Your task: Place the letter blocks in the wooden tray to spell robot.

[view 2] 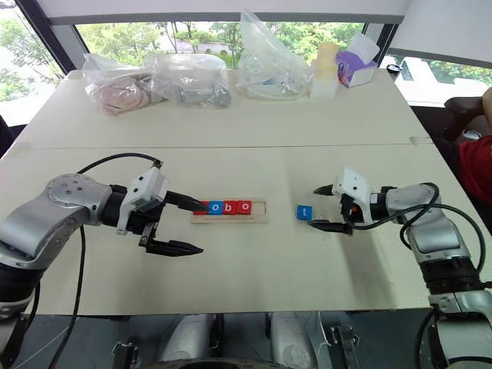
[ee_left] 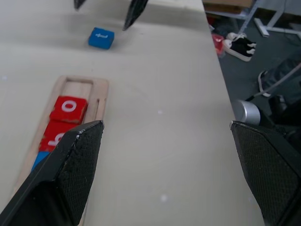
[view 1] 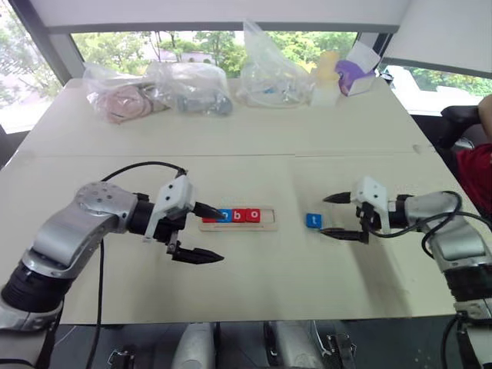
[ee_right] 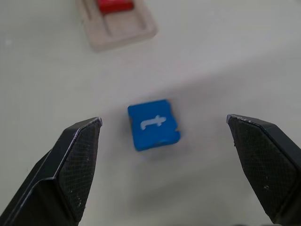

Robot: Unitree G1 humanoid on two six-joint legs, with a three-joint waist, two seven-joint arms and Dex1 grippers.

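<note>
The wooden tray [view 1: 267, 218] lies at the table's middle with four letter blocks showing in it: a red one, a blue o [view 1: 224, 216], a red b [view 1: 239, 216] and a red o [view 1: 254, 215]. Its right end slot is bare. Its left end is partly hidden behind a finger of my left gripper [view 1: 221, 234], which stands open just left of the tray with nothing between its fingers. The blue t block [view 1: 313, 221] lies flat on the table right of the tray. My right gripper [view 1: 323, 215] is open just right of it, fingers either side of the block [ee_right: 153, 125] without touching it.
Several clear plastic bags [view 1: 192, 84] and a purple-and-white box [view 1: 355, 73] line the table's far edge. A person in red [view 1: 477, 165] sits past the right edge. A seam [view 1: 292, 155] crosses the tabletop behind the tray.
</note>
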